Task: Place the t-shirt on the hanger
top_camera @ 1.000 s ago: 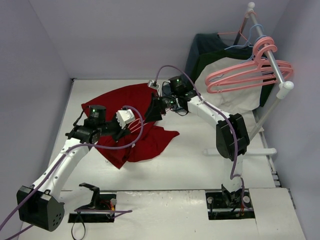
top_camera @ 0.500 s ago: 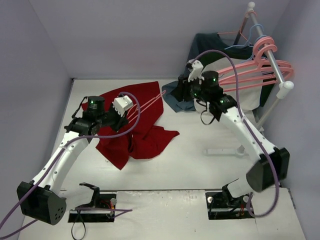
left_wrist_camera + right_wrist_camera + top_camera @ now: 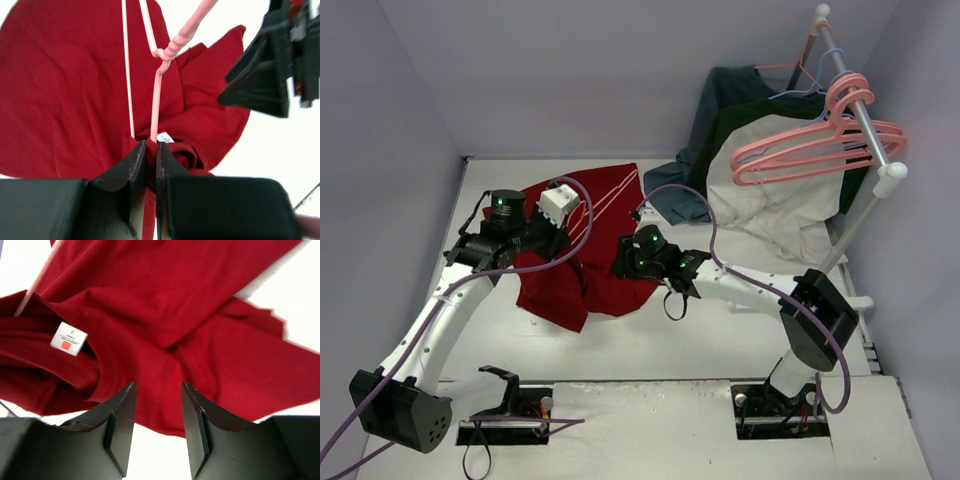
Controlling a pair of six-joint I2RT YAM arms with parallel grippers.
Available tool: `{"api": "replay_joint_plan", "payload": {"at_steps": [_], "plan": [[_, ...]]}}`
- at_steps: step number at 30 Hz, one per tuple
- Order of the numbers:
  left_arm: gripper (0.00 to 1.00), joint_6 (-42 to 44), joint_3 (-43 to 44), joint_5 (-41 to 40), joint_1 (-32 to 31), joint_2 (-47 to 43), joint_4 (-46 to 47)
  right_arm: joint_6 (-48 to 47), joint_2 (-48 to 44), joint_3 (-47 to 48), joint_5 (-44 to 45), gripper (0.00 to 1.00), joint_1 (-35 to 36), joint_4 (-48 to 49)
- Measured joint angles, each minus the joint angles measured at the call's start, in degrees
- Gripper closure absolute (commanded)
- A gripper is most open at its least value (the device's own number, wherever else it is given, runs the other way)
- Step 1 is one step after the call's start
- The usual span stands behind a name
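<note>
At frame centre our left claw (image 3: 151, 150) pinches the hanger (image 3: 155, 95) against the t-shirt (image 3: 560, 300); our right claw (image 3: 158, 400) hangs half-open, empty, over the t-shirt.

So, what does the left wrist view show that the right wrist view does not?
Only the left wrist view shows the left gripper shut on the hanger, and the hanger's twisted neck. The right wrist view shows the right gripper, jaws apart, above the t-shirt. Both show the t-shirt, its white neck label and some pink hanger wire.
</note>
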Motion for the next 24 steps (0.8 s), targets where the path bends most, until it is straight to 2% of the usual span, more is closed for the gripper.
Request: {"api": "replay_joint_plan", "payload": {"at_steps": [9, 13, 24], "plan": [[1.0, -0.4, -1.5, -0.8, 0.0, -2.8, -2.3, 7.3, 5.3, 2.0, 2.8, 0.62, 7.7, 4.1], [1.0, -0.7, -2.0, -0.9, 0.0, -2.8, -2.7, 8.8, 6.7, 2.8, 3.7, 0.58, 9.1, 4.6], [1.0, -1.1, -2.3, -1.2, 0.0, -2.8, -3.2, 12.2, 11.0, 4.6, 4.8, 0.59, 10.7, 5.4]]}}
